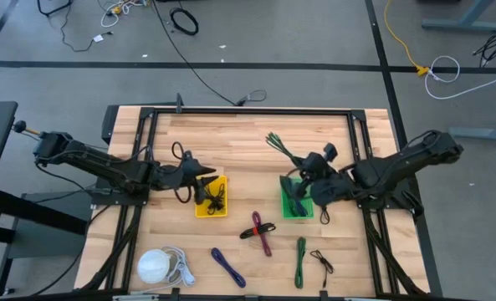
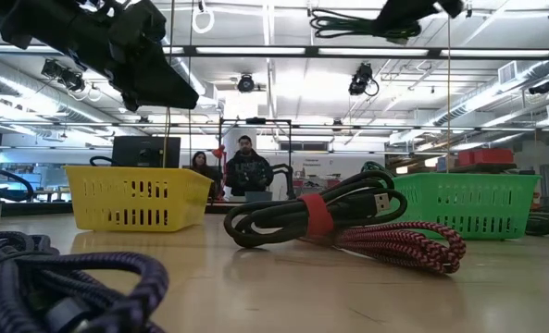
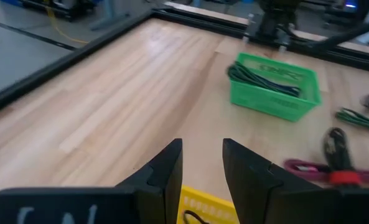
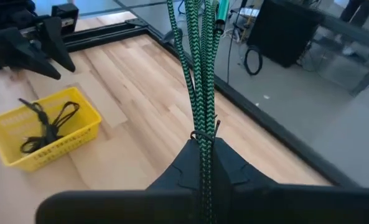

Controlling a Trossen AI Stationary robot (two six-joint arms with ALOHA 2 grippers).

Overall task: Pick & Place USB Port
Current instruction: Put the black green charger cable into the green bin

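The right gripper clamps a green braided cable, its long axis trailing toward ten o'clock above the green basket. The left gripper hovers narrowly parted over the yellow basket

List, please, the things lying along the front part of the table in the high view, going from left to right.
White round object with its cable → purple cable → red and black cable bundle → green cable → small black cable.
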